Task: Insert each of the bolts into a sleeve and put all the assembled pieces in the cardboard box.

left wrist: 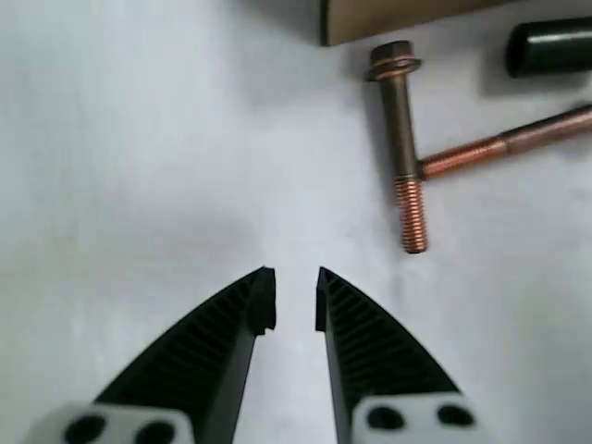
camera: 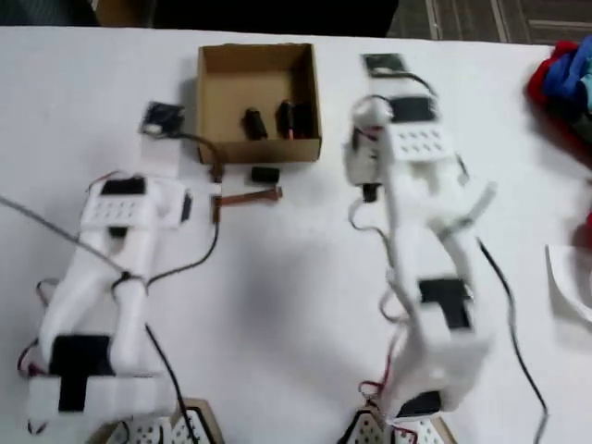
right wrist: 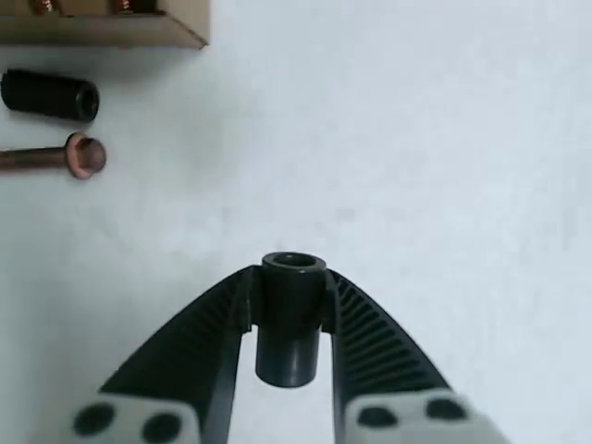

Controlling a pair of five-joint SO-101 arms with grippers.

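Two copper bolts lie touching on the white table, one with its head toward the cardboard box, the other with its threaded tip against its side. A loose black sleeve rests beside them, just in front of the box. Inside the box lie three assembled pieces. My left gripper stands a little open over bare table, short of the bolts, with nothing between its fingers. My right gripper is shut on another black sleeve, held upright to the right of the box.
A small black module with a cable sits on my left arm, left of the box. Coloured cloth and a white curved object sit at the right edge. Wires trail beside both arms.
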